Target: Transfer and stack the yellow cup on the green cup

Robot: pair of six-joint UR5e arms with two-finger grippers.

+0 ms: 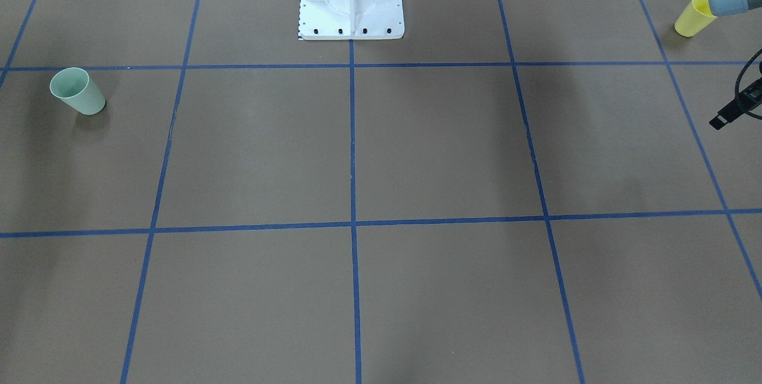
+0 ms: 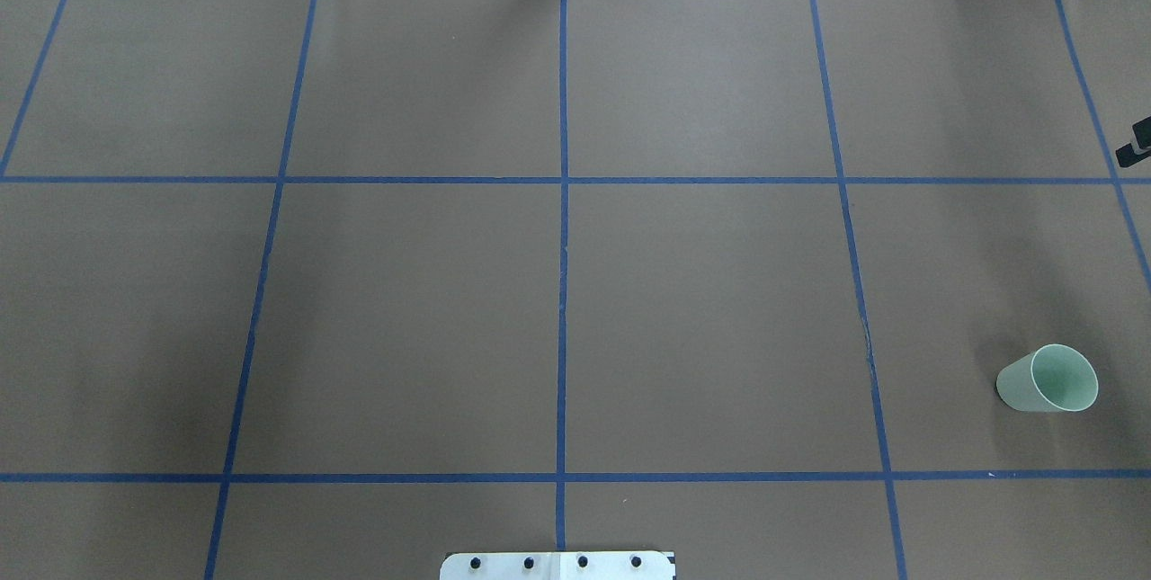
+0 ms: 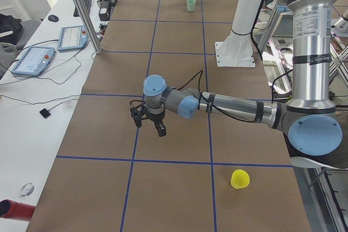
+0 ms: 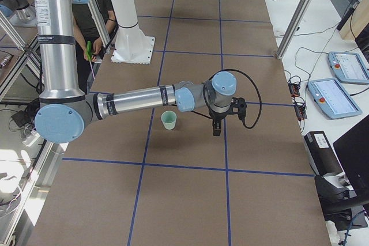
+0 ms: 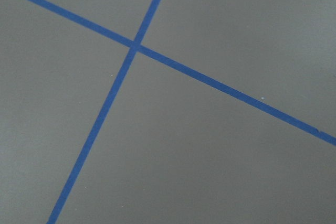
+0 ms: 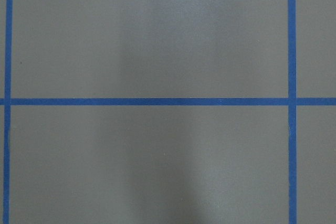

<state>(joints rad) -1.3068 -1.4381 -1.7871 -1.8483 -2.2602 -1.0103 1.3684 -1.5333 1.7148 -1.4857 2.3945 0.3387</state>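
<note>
The yellow cup (image 3: 240,179) stands upright near the robot's side of the table at its left end. In the front-facing view the yellow cup (image 1: 692,18) is partly hidden by an arm joint. The green cup (image 2: 1048,379) stands upright at the right end and also shows in the front-facing view (image 1: 77,91). My left gripper (image 3: 149,125) hovers over the table, well apart from the yellow cup. My right gripper (image 4: 215,126) hovers beside the green cup (image 4: 169,120), not touching it. Only slivers of the grippers reach the overhead and front views, but both are wide open. Both hold nothing.
Brown table cover with a blue tape grid (image 2: 564,180). The white robot base (image 1: 351,0) stands mid-table at the robot's edge. Control tablets (image 3: 32,61) and cables lie on the white desk beyond the far edge. A person (image 4: 92,10) stands behind the robot.
</note>
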